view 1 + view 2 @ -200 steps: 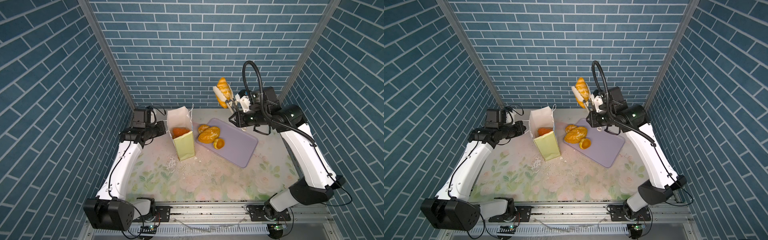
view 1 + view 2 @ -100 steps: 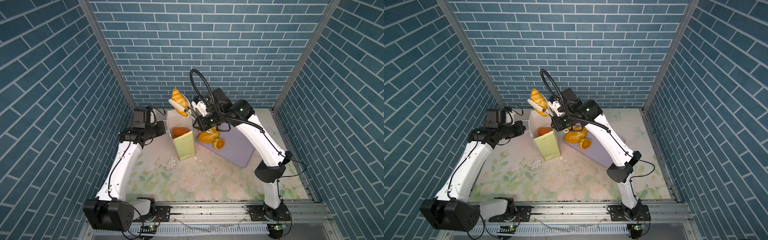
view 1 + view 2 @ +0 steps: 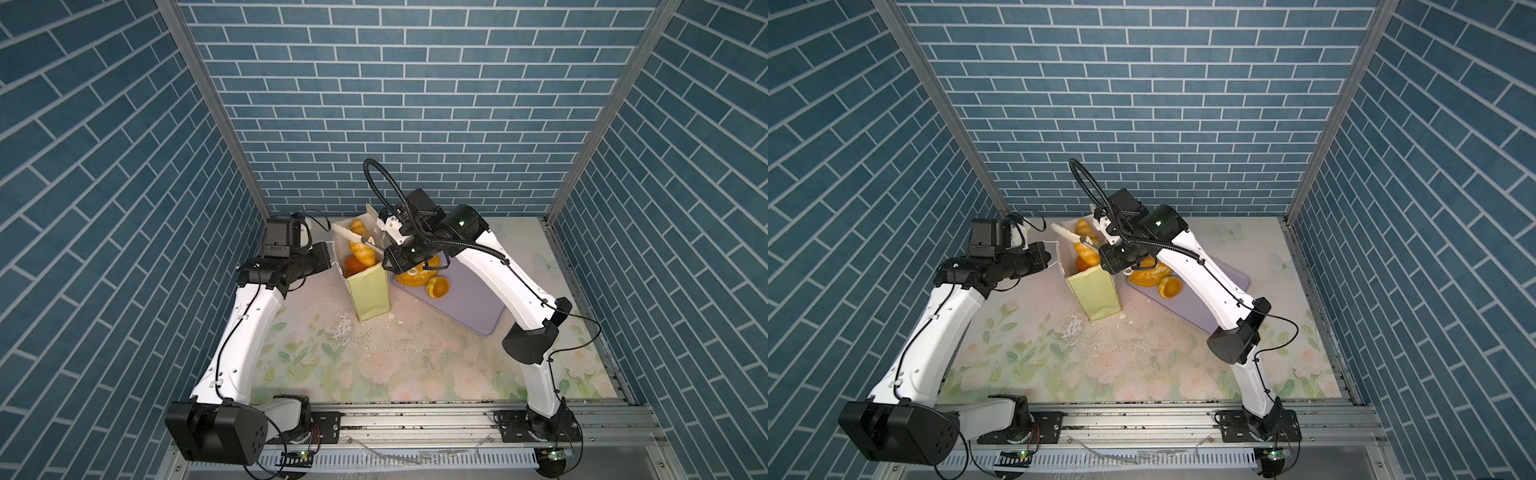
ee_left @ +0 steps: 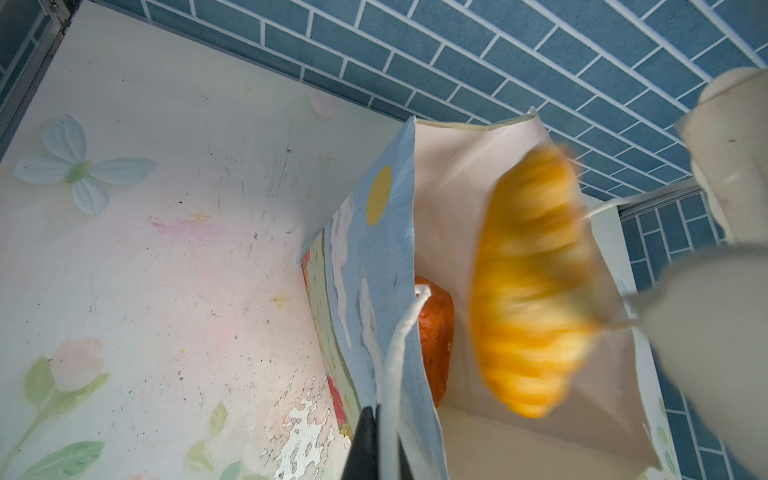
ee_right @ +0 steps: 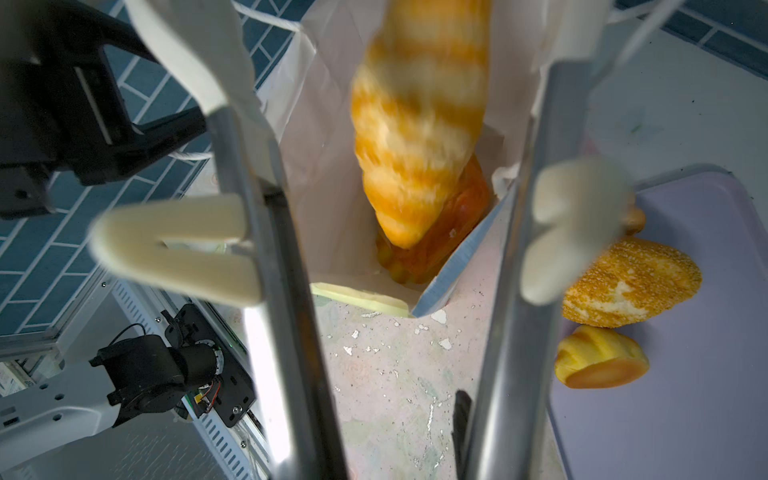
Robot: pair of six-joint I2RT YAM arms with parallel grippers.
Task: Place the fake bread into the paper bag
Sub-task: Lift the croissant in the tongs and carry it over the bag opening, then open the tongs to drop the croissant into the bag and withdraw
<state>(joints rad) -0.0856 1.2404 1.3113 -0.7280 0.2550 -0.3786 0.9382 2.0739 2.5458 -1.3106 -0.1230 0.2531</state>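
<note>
Both top views: 1 paper bag (image 3: 368, 291) (image 3: 1096, 299) upright at 11 o'clock from the middle of the desk (image 3: 374, 365), mouth up. There is 1 lavender tray (image 3: 467, 301) at the bag's 3 o'clock. 4 bread pieces can be counted: croissant (image 3: 365, 255) (image 3: 1086, 251) in the bag mouth, orange bread (image 3: 352, 264) lower inside the bag, seeded loaf (image 3: 415, 276) and small ridged piece (image 3: 437, 286) on the tray, the loaf partly under the right arm. Left pincer (image 3: 330, 257) is at the bag's 9 o'clock rim, pressed together on the cord handle. Right pincer (image 3: 360, 237) reaches in from 3 o'clock over the mouth, spread, with the croissant between its fingers. Left wrist: left pincer (image 4: 370, 440) has its black tips shut on 1 cord handle beside the bag's blue side. The croissant (image 4: 532, 291) is blurred inside the white mouth, and the orange bread (image 4: 434, 336) sits deeper against the blue wall. Right wrist: right pincer (image 5: 374, 243) is wide apart, cream pads (image 5: 174, 249) on either side of the bag mouth. The croissant (image 5: 419, 124) is blurred between them, touching neither pad, its tip over the orange bread (image 5: 449, 232). Loaf (image 5: 631, 282) and ridged piece (image 5: 602, 361) lie side by side on the tray, outside the pincer. A golden bit shows behind one pad; I cannot tell what it is.
</note>
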